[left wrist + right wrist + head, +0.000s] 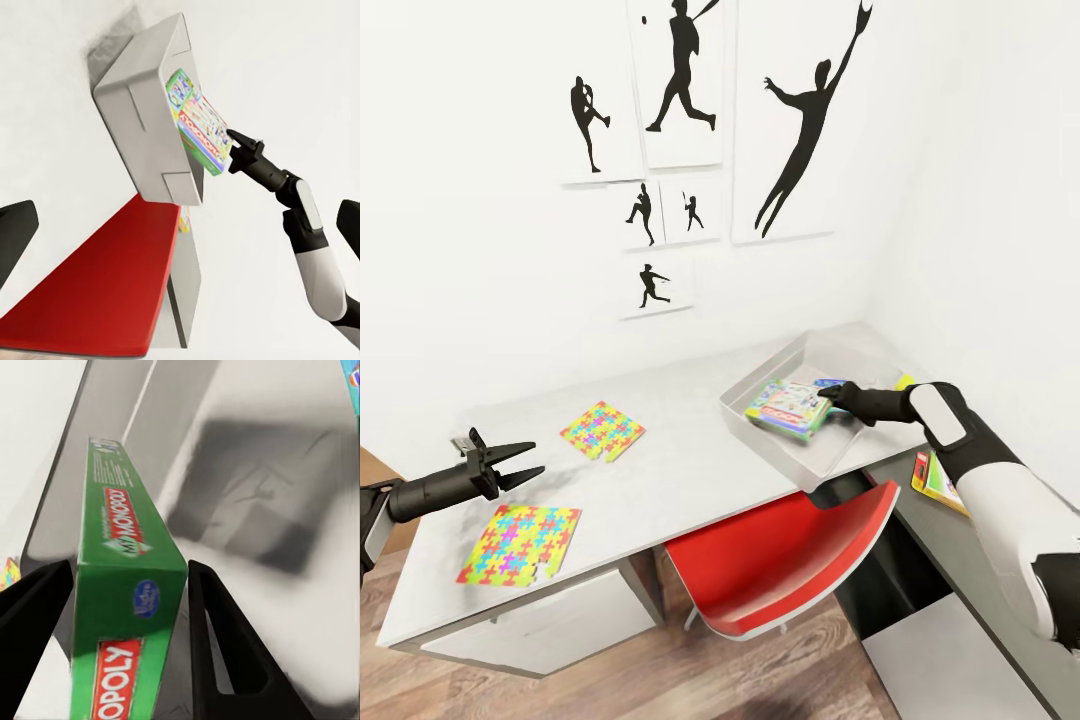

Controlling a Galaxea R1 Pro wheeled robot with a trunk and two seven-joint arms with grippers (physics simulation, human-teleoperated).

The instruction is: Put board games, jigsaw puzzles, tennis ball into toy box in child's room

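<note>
The light-grey toy box point(755, 395) point(139, 105) stands on the white table point(680, 470) near the wall corner. In it the green-edged board game point(788, 408) point(201, 124) point(124, 577) rests tilted, with my right gripper point(834, 394) point(234, 144) point(129, 607) shut on its end. A blue corner point(827, 382) shows behind it. Two jigsaw puzzles point(603, 430) point(522, 543) lie flat at the table's left. Between them hovers my left gripper point(526, 461), open and holding nothing. A yellow-red board game point(937, 480) lies just left of my right forearm. The bed is out of view.
A red chair point(790, 555) point(105, 292) is tucked under the table in front of the toy box. Silhouette posters point(680, 80) hang on the wall behind. A bit of yellow-green point(905, 381) peeks from behind my right forearm; what it is I cannot tell.
</note>
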